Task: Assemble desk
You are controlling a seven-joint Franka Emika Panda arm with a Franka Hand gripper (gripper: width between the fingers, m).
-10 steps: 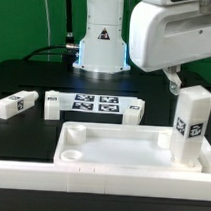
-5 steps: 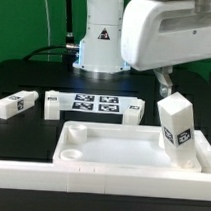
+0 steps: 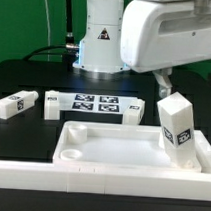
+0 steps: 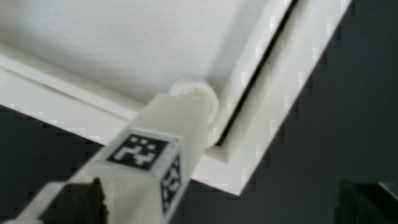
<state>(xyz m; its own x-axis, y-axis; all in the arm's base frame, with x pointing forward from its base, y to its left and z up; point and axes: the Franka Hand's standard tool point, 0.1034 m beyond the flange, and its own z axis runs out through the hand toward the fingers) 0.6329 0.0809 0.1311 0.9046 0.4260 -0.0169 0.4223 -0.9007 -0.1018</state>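
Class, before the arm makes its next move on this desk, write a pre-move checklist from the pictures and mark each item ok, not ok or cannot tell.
1. Leg at the desk top's corner socket, on the exterior view's right: ok.
2. That leg standing upright: not ok, it tilts.
3. Leg fully seated in the socket: cannot tell.
4. Pincer around the leg: ok in the wrist view, with fingers on either side of it.
5. Pincer gripping the leg firmly: cannot tell.
6. Other loose legs lying away from the desk top: ok, beside the marker board.
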